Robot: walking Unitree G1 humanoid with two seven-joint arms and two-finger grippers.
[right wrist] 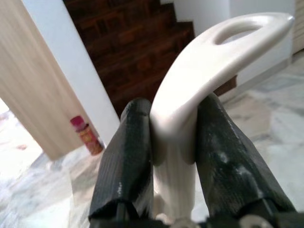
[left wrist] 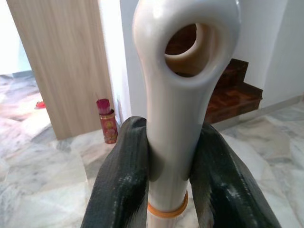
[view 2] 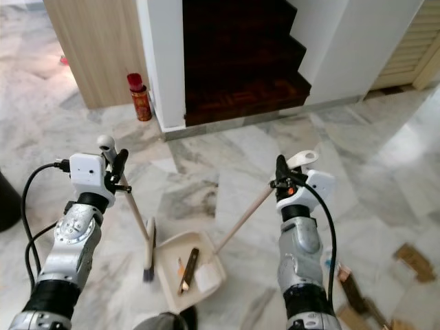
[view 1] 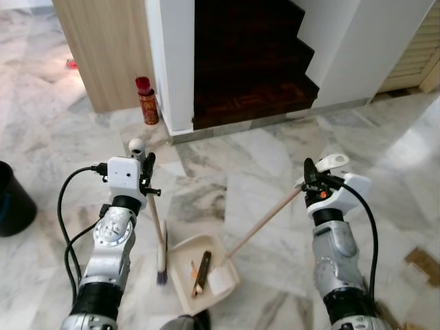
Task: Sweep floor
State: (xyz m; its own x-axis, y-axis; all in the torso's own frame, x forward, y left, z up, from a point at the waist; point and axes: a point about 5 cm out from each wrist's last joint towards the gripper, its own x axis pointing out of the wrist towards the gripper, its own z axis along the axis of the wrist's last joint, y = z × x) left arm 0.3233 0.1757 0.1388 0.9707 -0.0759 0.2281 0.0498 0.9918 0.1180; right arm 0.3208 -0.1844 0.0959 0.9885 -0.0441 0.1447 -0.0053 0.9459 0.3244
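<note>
Marble floor (view 1: 261, 165) before dark stairs (view 1: 247, 62). A broom (view 1: 159, 237) is clamped at its handle top by the left gripper (left wrist: 173, 156), bristles down just left of a cream dustpan (view 1: 182, 275). The dustpan's long handle is clasped by the right gripper (right wrist: 173, 137). A brown stick (view 1: 201, 272) and pale scrap lie in the pan. A red can (view 1: 146, 101) stands far left by the wall.

Dark bin (view 1: 14, 199): cut off by the frame edge.
Items in dustpan (view 1: 204, 273): too small to identify.
</note>
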